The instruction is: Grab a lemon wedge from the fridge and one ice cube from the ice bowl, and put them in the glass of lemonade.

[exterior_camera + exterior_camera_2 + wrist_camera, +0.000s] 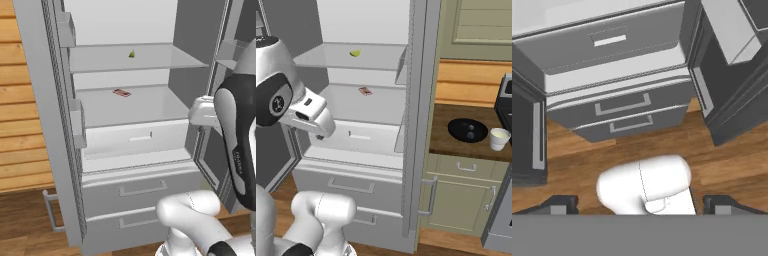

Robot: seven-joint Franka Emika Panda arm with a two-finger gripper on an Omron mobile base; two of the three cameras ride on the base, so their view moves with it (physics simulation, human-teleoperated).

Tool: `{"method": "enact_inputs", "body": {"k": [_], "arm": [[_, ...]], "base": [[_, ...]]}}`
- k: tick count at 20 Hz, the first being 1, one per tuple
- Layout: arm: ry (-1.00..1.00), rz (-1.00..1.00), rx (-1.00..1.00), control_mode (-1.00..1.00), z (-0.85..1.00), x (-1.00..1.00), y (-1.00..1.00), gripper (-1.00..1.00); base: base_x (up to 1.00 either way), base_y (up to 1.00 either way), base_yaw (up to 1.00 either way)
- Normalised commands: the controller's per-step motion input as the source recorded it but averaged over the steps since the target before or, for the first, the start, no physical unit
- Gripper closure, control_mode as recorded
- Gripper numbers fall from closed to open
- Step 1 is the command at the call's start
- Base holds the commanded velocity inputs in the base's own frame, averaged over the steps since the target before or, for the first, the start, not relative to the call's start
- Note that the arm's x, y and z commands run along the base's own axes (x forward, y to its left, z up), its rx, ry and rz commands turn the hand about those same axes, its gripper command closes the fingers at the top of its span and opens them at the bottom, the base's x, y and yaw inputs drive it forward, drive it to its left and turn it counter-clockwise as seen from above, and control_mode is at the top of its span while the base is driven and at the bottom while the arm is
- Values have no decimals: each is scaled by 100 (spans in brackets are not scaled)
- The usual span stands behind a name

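Inside fridge (125, 150), lemon wedge (132, 53) on upper shelf; ice bowl (467, 130) on counter holds cubes.

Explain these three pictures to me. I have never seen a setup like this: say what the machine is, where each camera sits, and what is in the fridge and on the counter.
The white machine is a robot arm on a driving base, in a simulated kitchen. Two cameras ride on the base behind the arm, one to its left and one to its right; both look at the open fridge. The third camera sits on the hand and looks down at the fridge drawers and the wooden floor. The end effector shows there as two dark tips set wide apart, open and holding nothing.

On the upper shelf lies the lemon wedge; on the shelf below lies a reddish bar. On the counter right of the fridge stand the black ice bowl, with small ice cubes in it, and the glass of lemonade.
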Motion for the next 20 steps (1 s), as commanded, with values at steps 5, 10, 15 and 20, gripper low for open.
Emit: {"method": "enact_inputs", "body": {"k": [5,10,15,20], "arm": [[-7,-9,-8,-100,12,-68,-16,-100],[-10,2,0,-100,0,0,-2,-100],[-24,0,0,-100,0,1,0,-100],[-5,0,0,-100,0,29,5,-100]], "base": [[0,0,0],[0,0,0],[0,0,0],[0,0,0]]}}
